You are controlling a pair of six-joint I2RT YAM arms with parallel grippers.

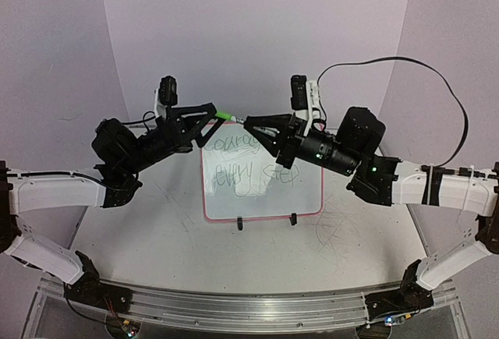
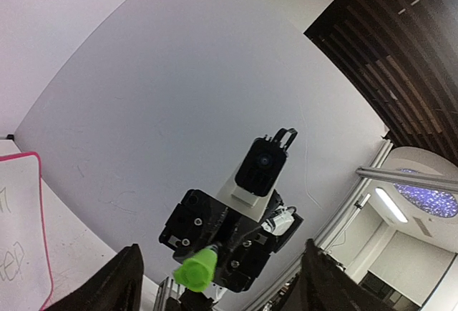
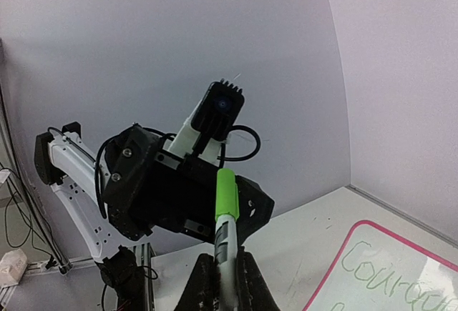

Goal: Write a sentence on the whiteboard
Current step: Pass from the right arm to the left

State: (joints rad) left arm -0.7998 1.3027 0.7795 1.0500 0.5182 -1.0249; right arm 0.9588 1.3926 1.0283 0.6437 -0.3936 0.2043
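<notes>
The whiteboard (image 1: 300, 199) with its pink-red rim stands at the table's middle; the green sentence (image 1: 248, 164) shows on it in two lines. Above its far edge my right gripper (image 1: 251, 123) is shut on a marker (image 1: 238, 119) whose green cap (image 1: 225, 115) points left. My left gripper (image 1: 212, 125) is open, its fingers wide apart on either side of the cap. In the right wrist view my right gripper (image 3: 225, 261) clamps the marker (image 3: 227, 239), the cap (image 3: 226, 193) on top. In the left wrist view the cap (image 2: 197, 268) sits between the spread fingers (image 2: 122, 282).
A black cable (image 1: 437, 82) loops over the right arm. An aluminium rail (image 1: 249, 308) runs along the near edge. Grey scribble marks (image 1: 335, 234) cover the tabletop right of the board. A flat white wall closes the far side.
</notes>
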